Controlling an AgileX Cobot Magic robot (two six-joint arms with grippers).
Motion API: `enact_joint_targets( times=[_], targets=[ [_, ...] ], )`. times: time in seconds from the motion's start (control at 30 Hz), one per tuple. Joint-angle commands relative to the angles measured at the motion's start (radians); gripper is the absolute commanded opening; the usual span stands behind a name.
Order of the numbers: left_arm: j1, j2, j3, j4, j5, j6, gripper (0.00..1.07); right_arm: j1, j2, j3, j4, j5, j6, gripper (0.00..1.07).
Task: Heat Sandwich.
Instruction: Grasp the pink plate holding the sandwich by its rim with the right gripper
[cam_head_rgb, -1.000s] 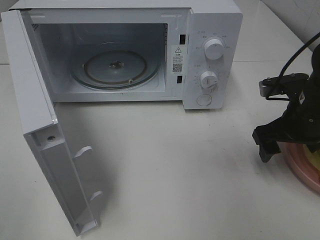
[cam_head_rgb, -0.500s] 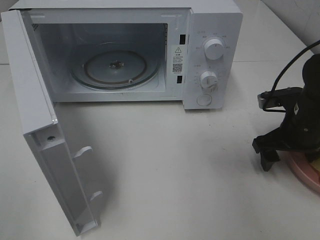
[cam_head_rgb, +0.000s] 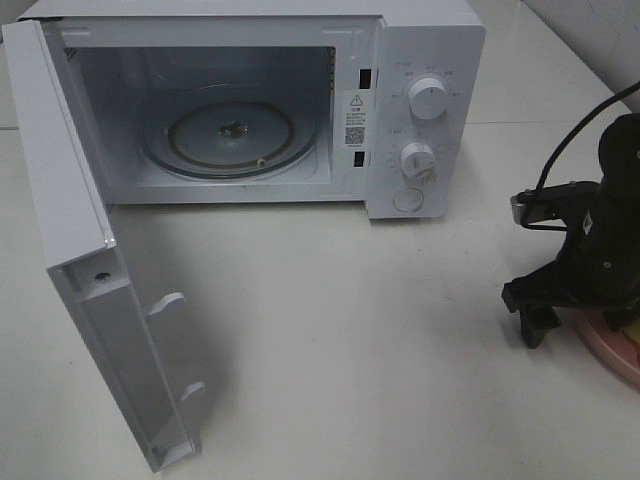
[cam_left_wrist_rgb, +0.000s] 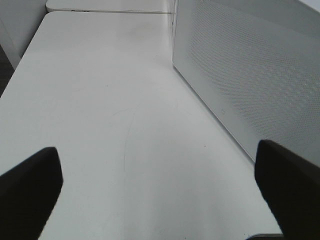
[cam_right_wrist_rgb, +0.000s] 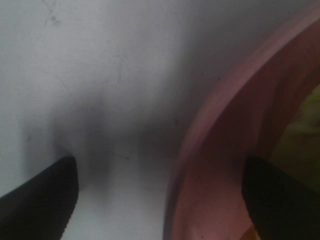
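Observation:
The sandwich (cam_right_wrist_rgb: 306, 125) shows only as a yellow-green blur on the pink plate (cam_right_wrist_rgb: 210, 140) in the right wrist view. In the high view the right arm hides nearly all of it. My right gripper (cam_head_rgb: 580, 318) hangs low over the left rim of the plate (cam_head_rgb: 615, 352) at the table's right edge. It is open: one finger is outside the rim over the table, the other over the plate's inside. My left gripper (cam_left_wrist_rgb: 160, 192) is open over bare table beside the microwave's side wall (cam_left_wrist_rgb: 250, 75), out of the high view.
The white microwave (cam_head_rgb: 430, 60) stands at the back with its door (cam_head_rgb: 70, 220) swung wide open toward the front left. Its glass turntable (cam_head_rgb: 230, 135) is bare. White table (cam_head_rgb: 350, 330) stretches between the microwave and the plate.
My right gripper has sunk a little toward the plate's rim, shifted slightly left, and its jaws have narrowed a touch. Nothing else has moved.

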Motion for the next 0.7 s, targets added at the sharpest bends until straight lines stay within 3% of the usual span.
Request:
enact_joint_targets(
  times=[0.03,0.23,0.37,0.4,0.47,0.5,0.53,0.57,0.63,0.7],
  targets=[
    [-0.005,-0.020,0.000,-0.001,-0.001,0.000,1.00,-0.004,0.009,0.000,-0.012,0.002,-0.019,0.84],
    [-0.005,-0.020,0.000,-0.001,-0.001,0.000,1.00,-0.004,0.009,0.000,-0.012,0.009,-0.028,0.74],
    [-0.005,-0.020,0.000,-0.001,-0.001,0.000,1.00,-0.004,0.009,0.000,-0.011,0.024,-0.017,0.57],
    [-0.005,-0.020,0.000,-0.001,-0.001,0.000,1.00,-0.004,0.009,0.000,-0.011,0.024,-0.017,0.57],
    [-0.005,-0.020,0.000,-0.001,-0.001,0.000,1.00,-0.004,0.009,0.000,-0.013,0.018,-0.013,0.45],
    [-0.005,-0.020,0.000,-0.001,-0.001,0.000,1.00,-0.004,0.009,0.000,-0.017,0.016,-0.003,0.29],
    [-0.005,-0.020,0.000,-0.001,-0.001,0.000,1.00,-0.004,0.009,0.000,-0.018,0.016,0.012,0.22],
    [-0.005,-0.020,0.000,-0.001,-0.001,0.000,1.00,-0.004,0.009,0.000,-0.018,0.016,0.012,0.22],
    [-0.005,-0.020,0.000,-0.001,-0.001,0.000,1.00,-0.004,0.009,0.000,-0.019,0.019,0.020,0.00],
    [-0.005,-0.020,0.000,-0.001,-0.001,0.000,1.00,-0.004,0.009,0.000,-0.019,0.021,0.015,0.00]
  ],
)
